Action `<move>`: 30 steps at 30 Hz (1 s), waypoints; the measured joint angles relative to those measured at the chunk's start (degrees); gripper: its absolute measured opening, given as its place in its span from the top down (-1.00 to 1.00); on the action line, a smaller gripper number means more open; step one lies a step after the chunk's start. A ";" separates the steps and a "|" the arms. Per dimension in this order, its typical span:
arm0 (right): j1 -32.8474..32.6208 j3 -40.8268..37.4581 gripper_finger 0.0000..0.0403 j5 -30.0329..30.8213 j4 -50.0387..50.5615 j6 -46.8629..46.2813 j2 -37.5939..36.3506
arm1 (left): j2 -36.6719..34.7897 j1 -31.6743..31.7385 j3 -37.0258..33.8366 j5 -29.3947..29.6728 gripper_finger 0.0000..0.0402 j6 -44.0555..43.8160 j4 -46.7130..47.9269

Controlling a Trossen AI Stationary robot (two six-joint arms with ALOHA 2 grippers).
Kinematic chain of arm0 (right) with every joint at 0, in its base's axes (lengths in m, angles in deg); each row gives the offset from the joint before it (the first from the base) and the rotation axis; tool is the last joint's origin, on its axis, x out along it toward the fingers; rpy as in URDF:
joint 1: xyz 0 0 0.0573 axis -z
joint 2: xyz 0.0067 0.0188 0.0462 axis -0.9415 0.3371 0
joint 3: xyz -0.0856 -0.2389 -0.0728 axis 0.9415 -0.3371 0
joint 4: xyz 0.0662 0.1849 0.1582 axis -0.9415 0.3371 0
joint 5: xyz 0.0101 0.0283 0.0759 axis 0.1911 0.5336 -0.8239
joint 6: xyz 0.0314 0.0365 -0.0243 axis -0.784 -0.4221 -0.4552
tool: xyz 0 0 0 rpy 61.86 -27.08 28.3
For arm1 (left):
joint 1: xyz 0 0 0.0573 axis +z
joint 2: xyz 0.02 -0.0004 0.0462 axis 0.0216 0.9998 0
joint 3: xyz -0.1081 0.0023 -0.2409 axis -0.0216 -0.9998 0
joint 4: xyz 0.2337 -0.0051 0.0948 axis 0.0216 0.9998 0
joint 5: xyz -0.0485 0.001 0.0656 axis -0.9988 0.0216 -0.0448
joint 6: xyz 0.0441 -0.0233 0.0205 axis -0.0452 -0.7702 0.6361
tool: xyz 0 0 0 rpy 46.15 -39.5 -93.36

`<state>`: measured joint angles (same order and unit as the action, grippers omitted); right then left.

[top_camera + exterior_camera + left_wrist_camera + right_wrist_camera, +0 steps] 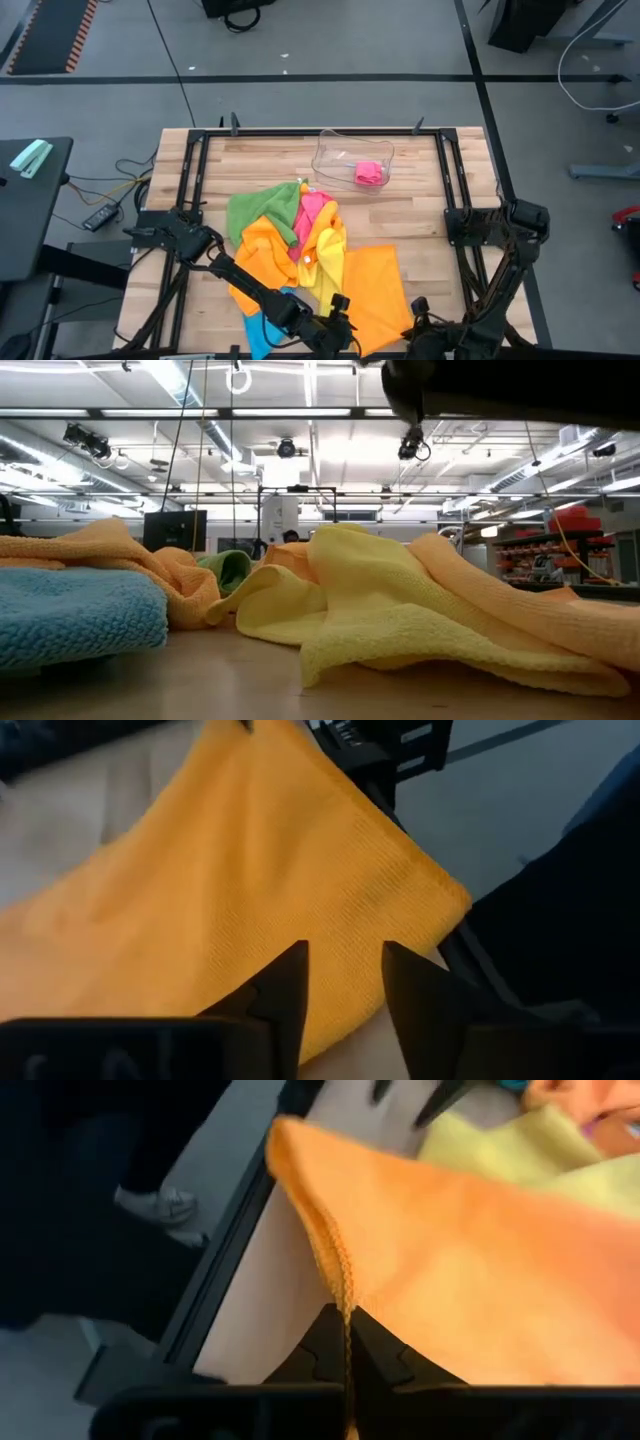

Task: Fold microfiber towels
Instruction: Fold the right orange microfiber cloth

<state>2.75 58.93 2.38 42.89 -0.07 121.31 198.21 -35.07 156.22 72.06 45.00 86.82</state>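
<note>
A heap of microfiber towels, green [258,210], pink [312,208], yellow [328,262], orange [262,262] and blue [262,328], lies mid-table. Beside it, toward the near right, an orange towel [375,285] is spread on the wood. My right gripper [348,1342] is at the near edge [416,318], shut on this towel's hem. My left gripper [345,985] stands open over the towel's near left part [340,318], with orange cloth showing in the gap. In the low view the blue towel [70,620] and the yellow towel [370,605] lie in front. My right gripper pinches the orange towel's hemmed edge [343,1295] between its two shut fingers, a short way from a corner [278,1128]. The hem runs straight out from the fingertips, raised off the wood there. The rest of the cloth slopes away toward the heap. Whether my left gripper's fingers [285,985] touch the orange towel, I cannot tell.
A clear plastic tray [335,150] at the table's far middle holds a folded pink towel [369,173]. Black frame rails [190,170] run along both sides of the table. Bare wood [420,215] lies between the tray and the orange towel.
</note>
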 joint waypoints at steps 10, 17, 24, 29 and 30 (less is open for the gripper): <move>3.37 -0.01 0.96 -0.02 7.95 -9.89 -8.71 | -0.02 -2.34 0.00 3.78 -0.28 7.31 -3.63; 8.77 0.02 0.95 -0.03 8.57 -9.79 -13.30 | -0.02 -2.21 0.00 14.03 -0.34 7.31 -3.53; 13.01 0.04 0.95 -0.24 11.57 -9.50 -16.21 | -0.02 -1.81 0.00 15.07 -0.29 3.23 -4.36; 14.73 0.04 0.95 -1.27 11.84 -8.85 -16.23 | -0.02 -1.78 0.00 19.63 -0.29 0.66 -5.28; 14.97 0.04 0.95 -1.53 11.80 -8.89 -16.11 | -0.02 -1.74 0.00 20.18 -0.29 -0.04 -5.69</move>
<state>17.72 58.97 0.86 54.69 -8.96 105.20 198.18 -36.81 156.22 92.24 44.96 81.13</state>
